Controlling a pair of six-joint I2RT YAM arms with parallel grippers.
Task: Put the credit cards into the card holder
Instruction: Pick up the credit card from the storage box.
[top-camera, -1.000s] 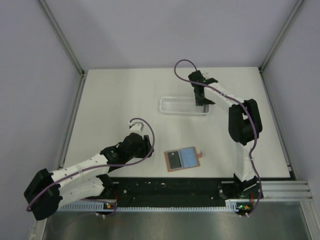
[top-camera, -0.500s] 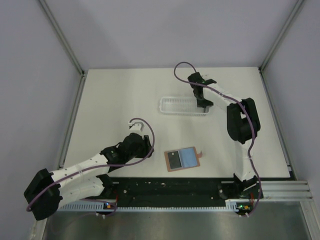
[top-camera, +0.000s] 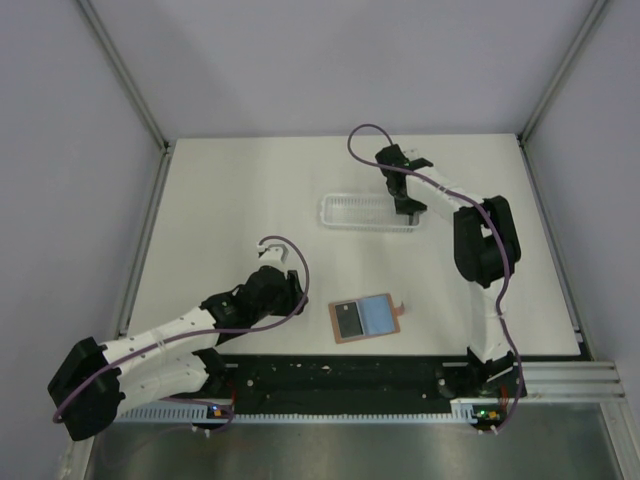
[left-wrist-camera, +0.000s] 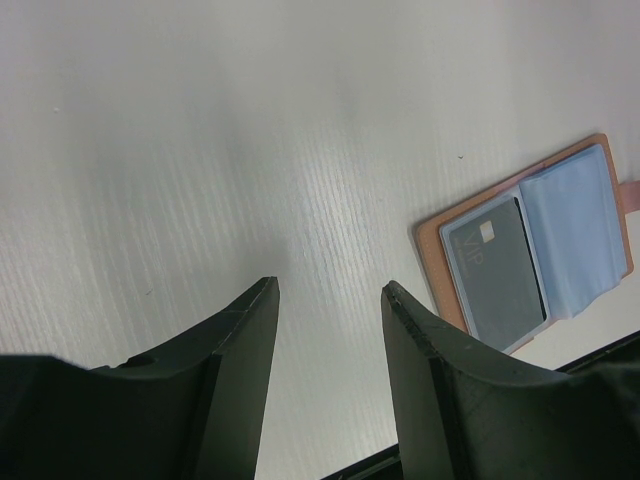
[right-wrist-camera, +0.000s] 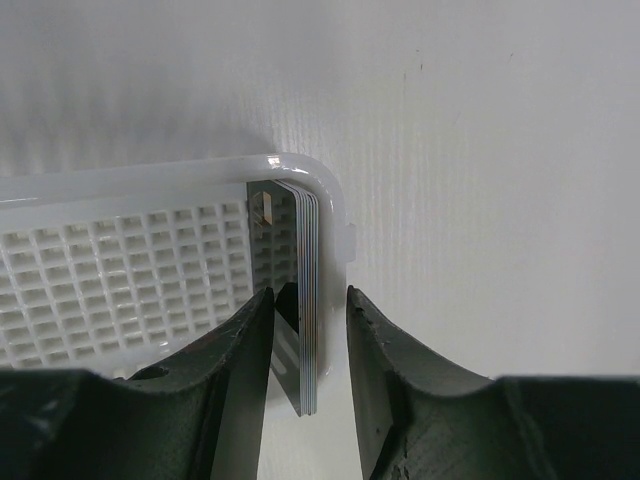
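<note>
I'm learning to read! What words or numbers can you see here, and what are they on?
"VIP": faint letters, probably, on the dark card tucked in the card holder.
Stack of cards in the white tray: only a small pale mark, too small to read.
No other text shows anywhere.

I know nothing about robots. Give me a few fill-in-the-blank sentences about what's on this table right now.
1. The right gripper straddles a stack of cards standing on edge in a white slatted ____.
2. The card holder lies ____, with one dark card already inside.
3. The left gripper holds ____.
Missing words: tray; open; nothing.
</note>
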